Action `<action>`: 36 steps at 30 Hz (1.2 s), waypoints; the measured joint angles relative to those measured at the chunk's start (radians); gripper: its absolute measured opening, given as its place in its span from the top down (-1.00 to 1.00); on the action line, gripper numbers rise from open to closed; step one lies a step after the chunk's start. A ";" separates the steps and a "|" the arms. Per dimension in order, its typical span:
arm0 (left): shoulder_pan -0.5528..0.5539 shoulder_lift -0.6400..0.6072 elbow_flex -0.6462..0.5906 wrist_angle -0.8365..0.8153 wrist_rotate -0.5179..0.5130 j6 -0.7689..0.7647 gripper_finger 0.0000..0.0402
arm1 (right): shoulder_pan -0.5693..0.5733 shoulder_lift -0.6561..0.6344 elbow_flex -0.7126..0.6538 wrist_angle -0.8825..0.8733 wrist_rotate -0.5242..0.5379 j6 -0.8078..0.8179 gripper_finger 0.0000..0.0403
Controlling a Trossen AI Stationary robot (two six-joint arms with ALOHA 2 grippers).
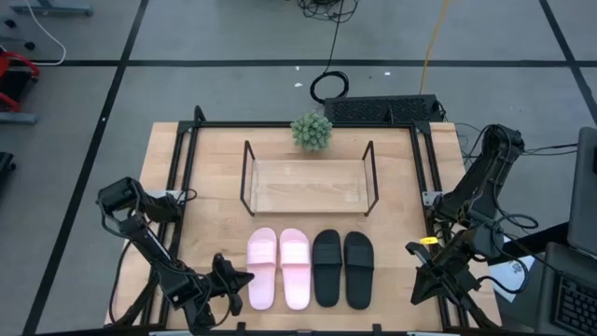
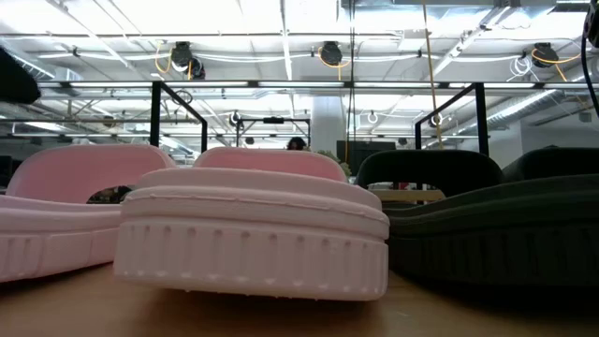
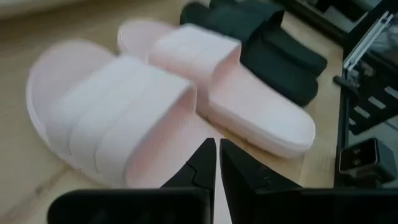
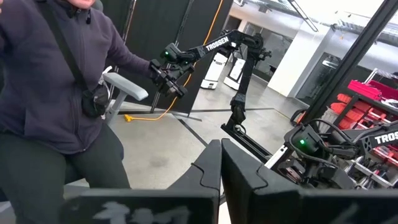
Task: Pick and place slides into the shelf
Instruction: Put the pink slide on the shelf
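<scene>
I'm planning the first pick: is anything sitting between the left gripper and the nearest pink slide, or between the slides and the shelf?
Nothing visible. The left gripper, shut, sits just beside the outer pink slide. Bare tabletop separates the slides from the shelf; the plant stands behind it.

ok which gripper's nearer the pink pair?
Left. The left gripper sits right beside the pink pair, fingers shut. The right gripper is past the black pair, near the table's right edge.

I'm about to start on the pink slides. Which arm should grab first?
Left, probably. The left hand sits right beside the pink slides, fingers shut. The right hand is past the black slides, pointing left and toward the front edge.
</scene>
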 joint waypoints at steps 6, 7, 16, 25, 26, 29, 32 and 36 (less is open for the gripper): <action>0.002 0.000 0.000 0.005 -0.046 0.033 0.89 | 0.000 0.000 0.000 -0.003 0.000 0.000 1.00; 0.002 0.000 0.000 0.005 -0.043 0.046 0.89 | 0.000 0.000 0.000 -0.003 0.000 0.000 1.00; 0.002 0.000 0.000 0.045 -0.044 0.056 0.89 | 0.000 0.000 0.000 -0.003 0.000 0.000 1.00; 0.002 0.000 0.000 0.076 -0.050 0.086 0.60 | 0.000 0.000 0.000 -0.002 0.000 0.000 1.00; 0.002 0.000 0.000 0.076 -0.038 0.099 0.53 | 0.000 0.000 0.000 -0.001 0.000 0.000 1.00; 0.002 0.000 0.000 0.076 0.034 0.148 0.37 | 0.000 0.000 0.000 -0.001 0.000 0.000 1.00; 0.001 0.000 0.000 0.076 0.102 0.157 0.31 | 0.000 0.000 0.000 0.000 0.000 0.000 1.00; -0.003 0.000 0.000 0.073 0.130 0.164 0.35 | 0.000 0.000 0.000 0.000 0.000 0.000 1.00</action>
